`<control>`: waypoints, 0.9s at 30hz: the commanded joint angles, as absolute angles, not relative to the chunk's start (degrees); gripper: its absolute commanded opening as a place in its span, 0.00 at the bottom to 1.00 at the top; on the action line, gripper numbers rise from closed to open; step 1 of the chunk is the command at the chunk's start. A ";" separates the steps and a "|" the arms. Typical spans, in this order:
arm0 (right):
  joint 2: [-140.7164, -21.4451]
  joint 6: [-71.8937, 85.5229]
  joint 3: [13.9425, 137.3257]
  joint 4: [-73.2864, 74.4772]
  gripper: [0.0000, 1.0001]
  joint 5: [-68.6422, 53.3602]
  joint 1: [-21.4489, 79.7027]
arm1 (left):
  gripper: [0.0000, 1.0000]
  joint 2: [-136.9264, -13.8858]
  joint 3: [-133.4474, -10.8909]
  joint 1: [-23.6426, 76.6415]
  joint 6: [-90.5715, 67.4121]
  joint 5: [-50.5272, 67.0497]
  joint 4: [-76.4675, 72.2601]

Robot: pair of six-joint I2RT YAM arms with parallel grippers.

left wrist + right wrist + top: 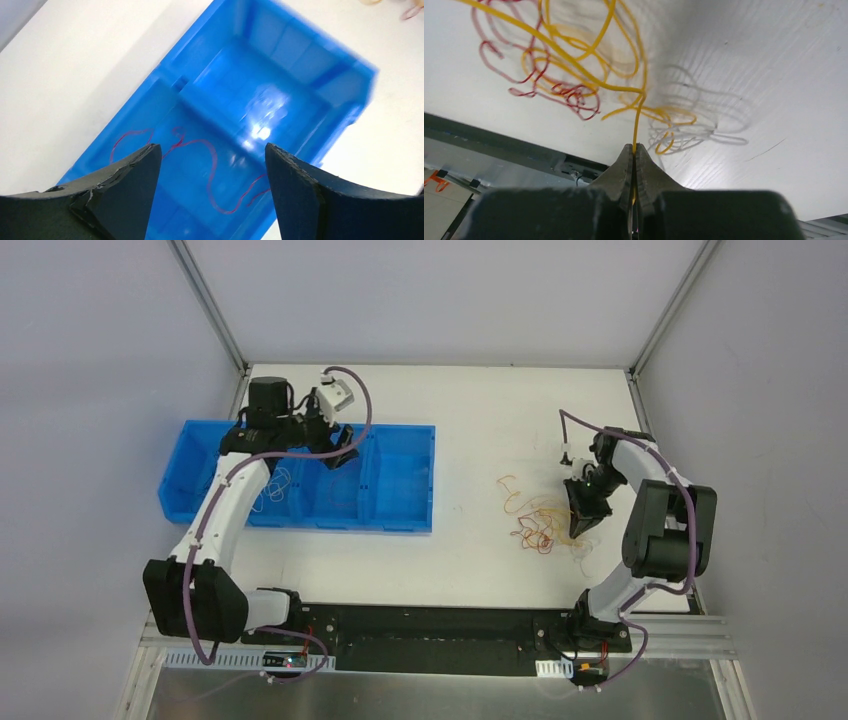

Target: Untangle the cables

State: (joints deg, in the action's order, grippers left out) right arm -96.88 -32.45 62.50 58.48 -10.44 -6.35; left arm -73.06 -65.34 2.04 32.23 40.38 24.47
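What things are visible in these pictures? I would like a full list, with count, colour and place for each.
blue bin: one, blue, several compartments, left part of the table
red cable: one, red, inside a bin compartment
cable tangle: one heap, yellow, orange, red and white, on the table at the right
table: one, white
left gripper: open, above the bin
right gripper: shut on a yellow cable from the tangle

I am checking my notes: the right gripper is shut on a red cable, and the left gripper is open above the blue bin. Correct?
No. The right wrist view shows the right gripper shut on a yellow cable, not red. The left gripper is open above the blue bin.
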 commanded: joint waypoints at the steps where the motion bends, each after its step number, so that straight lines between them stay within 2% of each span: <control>1: -90.60 -37.58 65.17 66.41 0.00 -19.09 -7.18 | 0.78 -73.23 -70.01 13.52 24.64 41.13 24.96; 5: -90.43 -37.90 66.16 69.18 0.00 -23.99 -8.38 | 0.87 -80.75 -74.03 27.83 13.97 39.71 22.26; 11: -90.02 -38.47 68.87 73.38 0.00 -33.34 -10.88 | 0.81 -93.85 -77.95 42.00 2.10 39.24 8.77; 18: -84.82 -41.61 73.06 78.43 0.00 -46.06 -10.37 | 0.86 -104.38 -83.47 45.50 -3.53 41.74 -6.33; 24: -84.06 -43.60 75.23 81.69 0.00 -48.73 -8.14 | 0.88 -111.99 -90.01 46.89 -1.32 40.15 -8.44; 27: -83.37 -43.80 75.76 82.28 0.00 -49.40 -6.80 | 0.84 -114.66 -93.34 47.49 -1.90 38.98 -8.92</control>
State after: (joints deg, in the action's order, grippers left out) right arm -85.45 -41.23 73.71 78.17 -45.19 -8.36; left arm -112.16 -88.42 46.11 -0.97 39.75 -4.51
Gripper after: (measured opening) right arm 0.009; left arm 0.867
